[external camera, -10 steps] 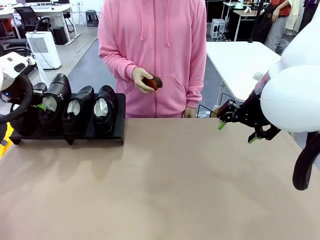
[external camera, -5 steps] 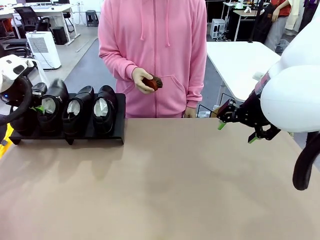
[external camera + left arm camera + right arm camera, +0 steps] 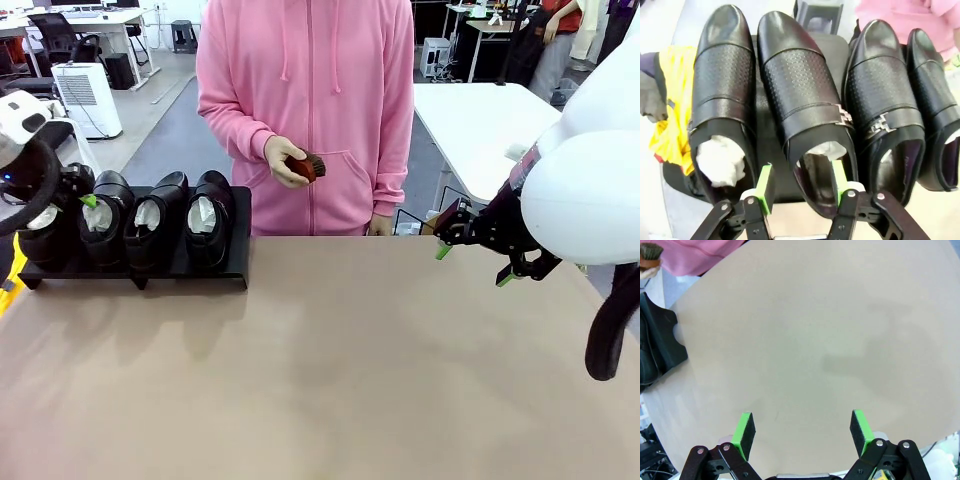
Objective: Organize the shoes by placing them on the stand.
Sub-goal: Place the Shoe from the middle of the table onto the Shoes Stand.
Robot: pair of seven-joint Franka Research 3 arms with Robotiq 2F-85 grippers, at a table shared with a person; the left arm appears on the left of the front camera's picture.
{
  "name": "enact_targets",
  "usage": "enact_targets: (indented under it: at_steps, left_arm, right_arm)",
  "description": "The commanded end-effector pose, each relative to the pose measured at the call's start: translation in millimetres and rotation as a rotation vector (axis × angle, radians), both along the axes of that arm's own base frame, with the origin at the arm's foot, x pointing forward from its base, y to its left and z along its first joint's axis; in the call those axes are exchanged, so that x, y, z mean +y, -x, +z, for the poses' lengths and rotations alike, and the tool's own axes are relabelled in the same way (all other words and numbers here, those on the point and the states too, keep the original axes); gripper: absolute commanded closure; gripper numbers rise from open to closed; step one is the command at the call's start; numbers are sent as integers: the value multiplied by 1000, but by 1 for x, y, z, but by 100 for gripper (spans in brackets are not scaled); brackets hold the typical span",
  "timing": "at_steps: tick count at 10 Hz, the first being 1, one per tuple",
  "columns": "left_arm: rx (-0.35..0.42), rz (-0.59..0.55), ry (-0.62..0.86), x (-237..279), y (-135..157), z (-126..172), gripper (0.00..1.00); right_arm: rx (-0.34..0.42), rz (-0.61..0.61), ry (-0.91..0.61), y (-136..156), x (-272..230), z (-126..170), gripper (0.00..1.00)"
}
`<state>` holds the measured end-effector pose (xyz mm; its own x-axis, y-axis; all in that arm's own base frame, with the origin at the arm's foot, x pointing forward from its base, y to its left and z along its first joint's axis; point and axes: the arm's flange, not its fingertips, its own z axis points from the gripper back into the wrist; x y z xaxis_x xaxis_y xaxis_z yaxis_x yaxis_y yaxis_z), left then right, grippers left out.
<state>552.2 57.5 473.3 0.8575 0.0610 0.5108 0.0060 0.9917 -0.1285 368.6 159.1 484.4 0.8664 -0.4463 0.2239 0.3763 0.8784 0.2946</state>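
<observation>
While four glossy perforated shoes (image 3: 805, 95) fill the flat black stand (image 3: 205, 268) at left, bare tan tabletop (image 3: 330, 360) stretches right. Left gripper (image 3: 802, 182) straddles a heel, parted; right gripper (image 3: 802, 432) gapes wide.

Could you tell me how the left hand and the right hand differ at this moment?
The left hand hangs over the shoes on the stand, at the table's left end; the right hand hovers over bare tabletop on the right side. The left hand's green pads straddle one shoe's heel opening, while nothing lies between the right hand's. Both are black with green pads, and both stand open.
</observation>
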Motion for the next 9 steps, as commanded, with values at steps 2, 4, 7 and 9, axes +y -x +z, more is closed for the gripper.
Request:
enact_targets:
  at_steps: [2,4,7,9]
  left_arm:
    - [92,60,-5,-11,30,27,41]
    - [126,43,21,-17,49,43,41]
    - [108,34,15,-13,39,37,41]
    - [108,34,15,-13,39,37,41]
  right_arm:
    - [0,24,-23,-4,-1,2,0]
    - [0,24,-23,-4,-1,2,0]
    - [0,24,-23,-4,-1,2,0]
    - [0,24,-23,-4,-1,2,0]
